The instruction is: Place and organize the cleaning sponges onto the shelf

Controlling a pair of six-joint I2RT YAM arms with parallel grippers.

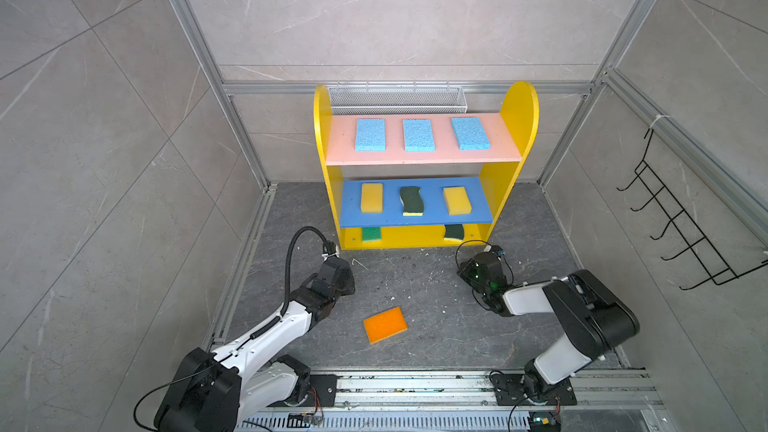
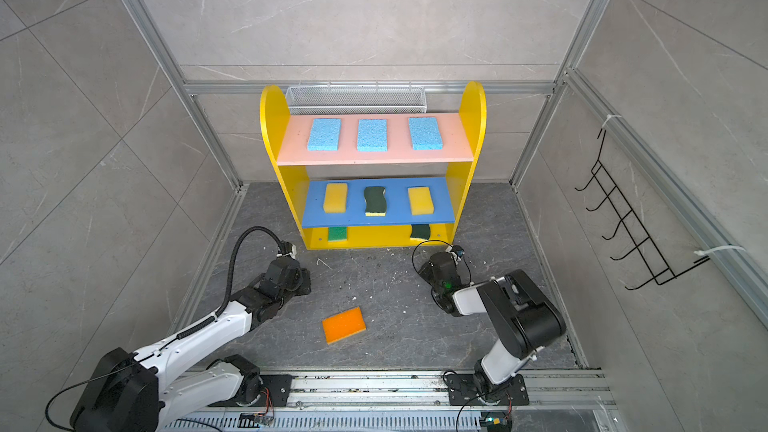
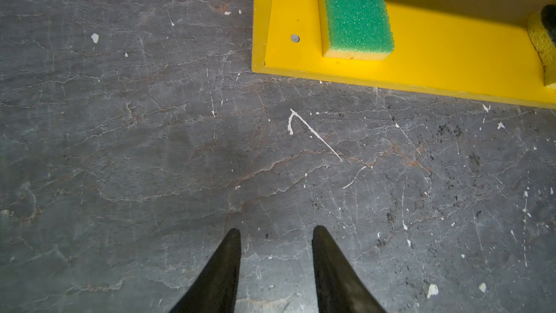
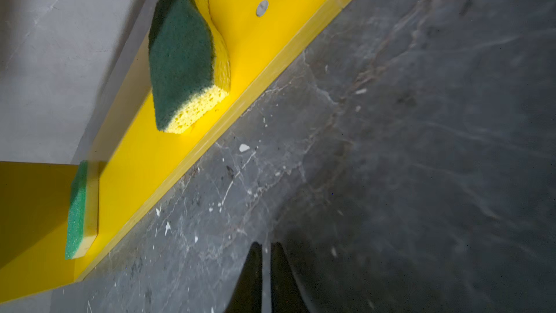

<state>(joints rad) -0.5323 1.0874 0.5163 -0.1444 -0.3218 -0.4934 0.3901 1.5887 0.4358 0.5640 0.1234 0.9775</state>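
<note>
The shelf (image 1: 519, 118) stands at the back. Three light blue sponges (image 1: 419, 135) lie on its pink board. Two yellow sponges (image 1: 371, 198) flank a dark-green wavy one (image 1: 411, 200) on the blue board. On the yellow base sit a bright green sponge (image 3: 356, 10) and a second wavy one (image 4: 180, 55). An orange sponge (image 1: 385, 324) lies on the floor between the arms. My left gripper (image 3: 276, 230) hovers open and empty over the floor near the shelf's left corner. Near the right corner, my right gripper (image 4: 266, 243) holds nothing, its fingers a thin slit apart.
A silver wire-mesh basket (image 1: 397, 97) hangs behind the shelf top. A black wire hook rack (image 1: 681, 234) is on the right wall. Aluminium posts frame the cell, and a rail (image 1: 415, 384) with both arm bases runs along the front.
</note>
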